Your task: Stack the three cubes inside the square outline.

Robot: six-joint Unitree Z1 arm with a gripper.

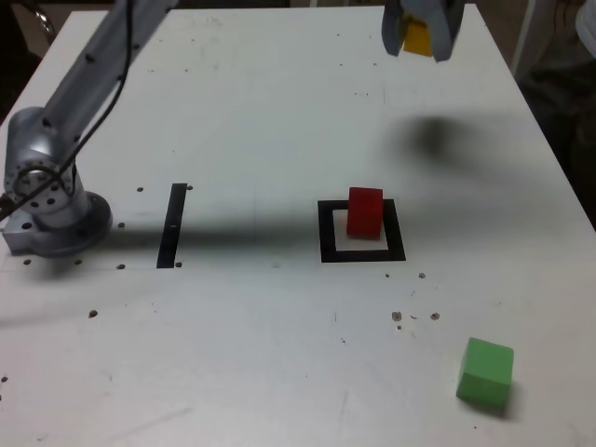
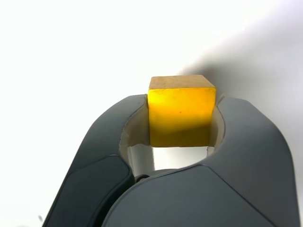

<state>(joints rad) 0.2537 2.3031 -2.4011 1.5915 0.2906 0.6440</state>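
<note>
My gripper (image 1: 421, 35) hangs high over the far side of the table, shut on the yellow cube (image 1: 417, 38). The wrist view shows that yellow cube (image 2: 181, 111) clamped between both dark fingers (image 2: 118, 142), with white table beneath. The red cube (image 1: 365, 211) stands inside the square outline (image 1: 362, 251), toward its far edge. The green cube (image 1: 486, 372) rests on the table near the front, at the exterior view's right. The gripper's shadow falls on the table beyond the outline.
The arm's silver base (image 1: 47, 200) is bolted at the exterior view's left. A thin black strip (image 1: 172, 224) lies between the base and the outline. The table's right edge runs well away from the green cube.
</note>
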